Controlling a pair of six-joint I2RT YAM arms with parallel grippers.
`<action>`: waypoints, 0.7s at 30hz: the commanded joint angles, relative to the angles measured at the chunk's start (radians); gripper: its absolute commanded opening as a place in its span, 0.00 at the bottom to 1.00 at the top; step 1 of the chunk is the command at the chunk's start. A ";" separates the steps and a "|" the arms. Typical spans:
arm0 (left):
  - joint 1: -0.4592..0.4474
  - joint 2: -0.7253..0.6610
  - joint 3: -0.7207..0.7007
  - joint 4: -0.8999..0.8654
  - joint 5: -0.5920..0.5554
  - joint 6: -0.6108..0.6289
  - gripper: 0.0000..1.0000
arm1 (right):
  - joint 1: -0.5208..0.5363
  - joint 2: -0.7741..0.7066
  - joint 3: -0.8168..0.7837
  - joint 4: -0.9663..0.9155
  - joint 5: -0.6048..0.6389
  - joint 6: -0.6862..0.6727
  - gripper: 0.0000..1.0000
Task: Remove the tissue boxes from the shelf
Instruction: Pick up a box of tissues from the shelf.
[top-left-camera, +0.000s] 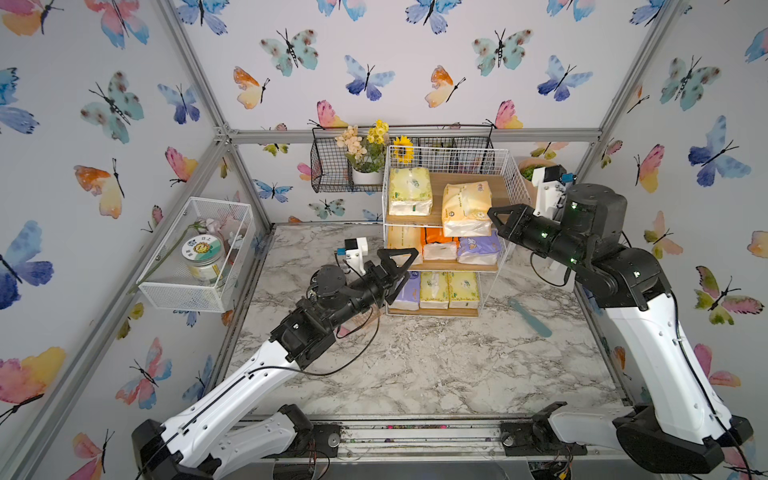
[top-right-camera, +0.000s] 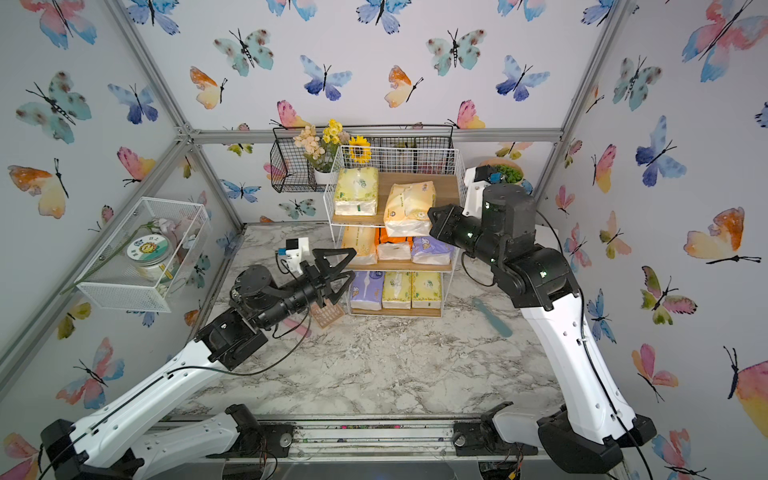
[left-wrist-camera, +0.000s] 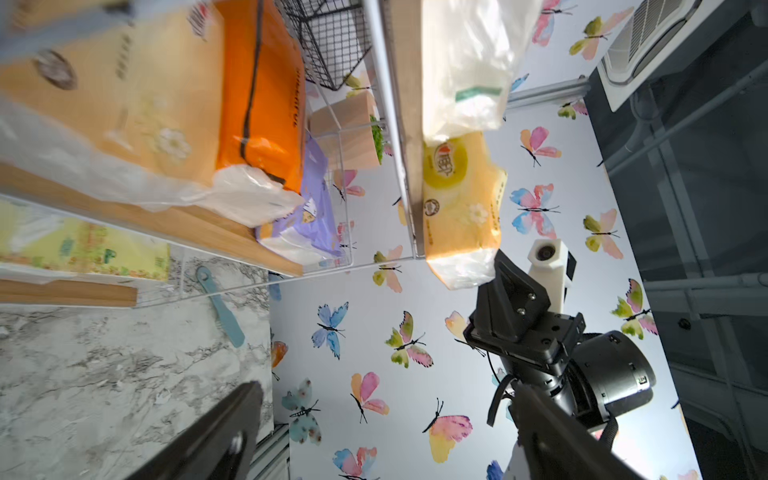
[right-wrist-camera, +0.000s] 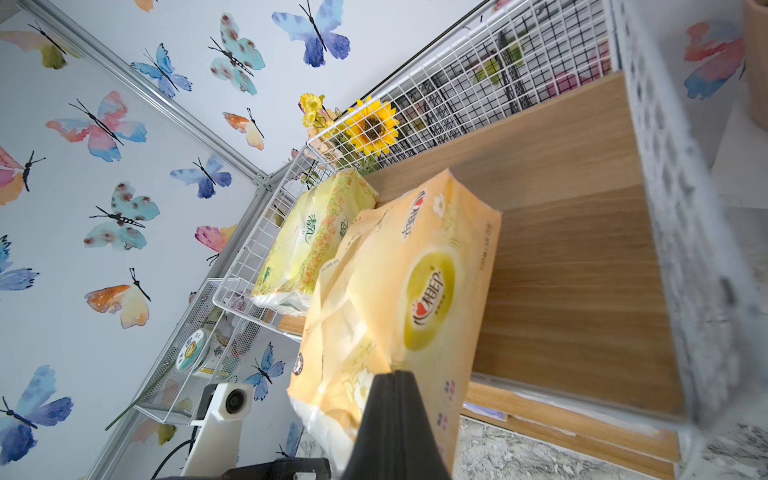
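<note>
Here, right gripper (top-left-camera: 493, 214) pinching peach pack (top-left-camera: 465, 203), left gripper (top-left-camera: 404, 276) agape beside shelf (top-left-camera: 498, 187)

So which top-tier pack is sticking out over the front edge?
The peach-orange pack, with the right end effector shut on its end; the yellow-green pack beside it sits back on the shelf.

Eight tissue packs (top-left-camera: 410, 191) fill shelf (top-left-camera: 500, 191); peach pack (top-left-camera: 465, 203) overhangs.

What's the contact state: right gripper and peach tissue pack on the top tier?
Touching. In the right wrist view the right gripper, shut, pinches the wrapper end of the peach tissue pack.
</note>
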 joint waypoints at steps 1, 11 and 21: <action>-0.040 0.071 0.089 0.114 -0.022 0.004 0.99 | 0.004 -0.044 -0.020 0.002 -0.038 0.004 0.01; -0.050 0.259 0.214 0.234 0.009 -0.043 0.99 | 0.004 -0.107 -0.075 -0.002 -0.046 0.018 0.01; -0.057 0.363 0.266 0.275 0.022 -0.111 0.88 | 0.004 -0.129 -0.087 -0.021 -0.056 0.030 0.01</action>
